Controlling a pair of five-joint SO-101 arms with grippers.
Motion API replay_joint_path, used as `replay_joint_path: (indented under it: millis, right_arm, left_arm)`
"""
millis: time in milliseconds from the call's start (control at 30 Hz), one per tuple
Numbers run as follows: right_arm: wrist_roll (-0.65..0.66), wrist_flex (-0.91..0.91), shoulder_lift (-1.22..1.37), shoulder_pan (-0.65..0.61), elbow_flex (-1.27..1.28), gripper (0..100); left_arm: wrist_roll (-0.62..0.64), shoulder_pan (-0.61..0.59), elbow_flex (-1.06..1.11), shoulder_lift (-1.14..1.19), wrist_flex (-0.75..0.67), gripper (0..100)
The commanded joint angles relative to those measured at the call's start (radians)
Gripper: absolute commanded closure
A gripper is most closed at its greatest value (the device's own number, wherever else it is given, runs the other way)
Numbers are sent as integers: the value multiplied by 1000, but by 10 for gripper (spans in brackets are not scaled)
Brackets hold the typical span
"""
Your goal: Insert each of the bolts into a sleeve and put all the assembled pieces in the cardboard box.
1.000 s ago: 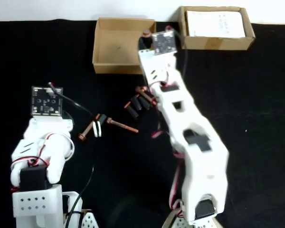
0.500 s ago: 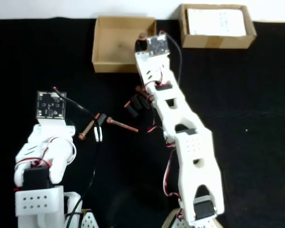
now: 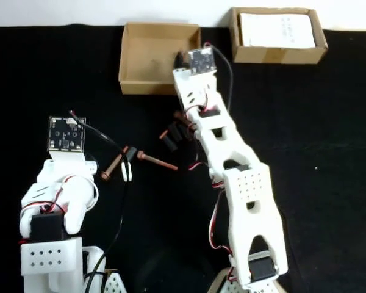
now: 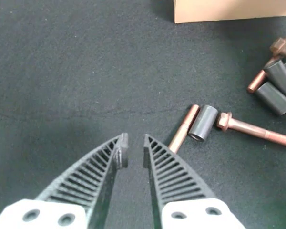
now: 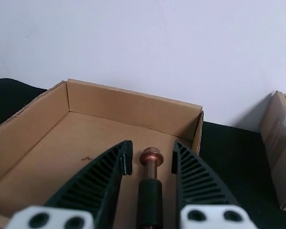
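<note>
1. High view: fixed overhead, far off, looking down on the whole table [image 3: 329, 152], with the arm bases [image 3: 49, 262] at the near edge.
2. Left wrist view: close, tilted down past the left gripper [image 4: 133, 148] at mid-table.
3. Right wrist view: low, facing the far edge past the right gripper [image 5: 151, 160] and its bolt [image 5: 151, 155].
4. All three share the cardboard box [image 3: 147, 87].
</note>
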Motion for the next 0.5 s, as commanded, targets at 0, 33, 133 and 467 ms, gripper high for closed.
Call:
replay_joint_path:
  millis: [0, 33, 133, 467]
  right_arm:
    - [6, -16, -27, 5, -47, 869]
    - [6, -15, -35, 5, -47, 869]
    - [9, 84, -105, 5, -39, 869]
    - [12, 924, -720, 8, 257, 871]
  left_arm:
    - [0, -12, -5, -13, -12, 920]
    - [0, -12, -7, -13, -12, 920]
    - [2, -24, -12, -12, -11, 912]
    - [41, -159, -12, -10, 72, 881]
